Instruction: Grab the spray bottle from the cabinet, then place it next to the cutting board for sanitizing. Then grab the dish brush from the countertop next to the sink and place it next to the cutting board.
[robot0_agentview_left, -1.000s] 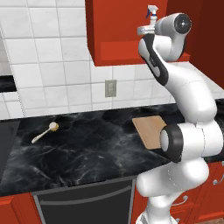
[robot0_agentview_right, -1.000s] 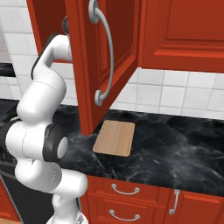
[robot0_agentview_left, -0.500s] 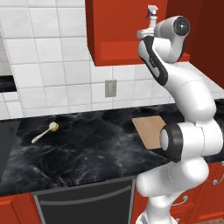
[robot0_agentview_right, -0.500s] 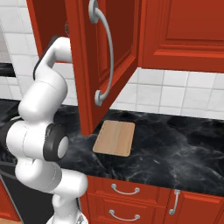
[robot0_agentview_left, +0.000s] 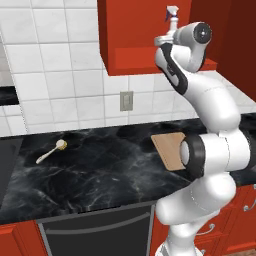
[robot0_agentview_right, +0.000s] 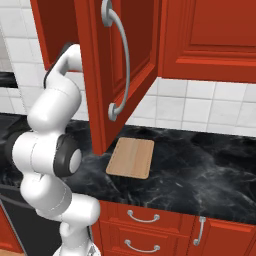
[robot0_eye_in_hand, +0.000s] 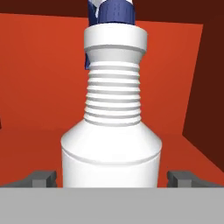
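The spray bottle (robot0_eye_in_hand: 111, 131) stands upright on the red cabinet's (robot0_agentview_left: 131, 36) lower shelf, and its white ribbed neck and bluish head are close in the hand view. My gripper (robot0_eye_in_hand: 112, 178) is open, one fingertip on each side of the bottle's body, apart from it. The bottle's sprayer head (robot0_agentview_left: 172, 14) pokes up behind my raised wrist. The cutting board (robot0_agentview_left: 169, 150) (robot0_agentview_right: 131, 157) lies flat on the black countertop (robot0_agentview_left: 100, 170) below. The dish brush (robot0_agentview_left: 51, 151) lies far left on the counter. The sink is out of view.
The cabinet's red door (robot0_agentview_right: 122, 70) hangs open right beside my arm, above the board. A wall outlet (robot0_agentview_left: 126, 101) sits on the white tiles. Red drawers (robot0_agentview_right: 145, 225) and a dark oven front (robot0_agentview_left: 95, 230) run below the counter.
The wrist has eased slightly toward the cabinet shelf. The jaws stay open and the bottle has shifted slightly; the board and brush have not moved.
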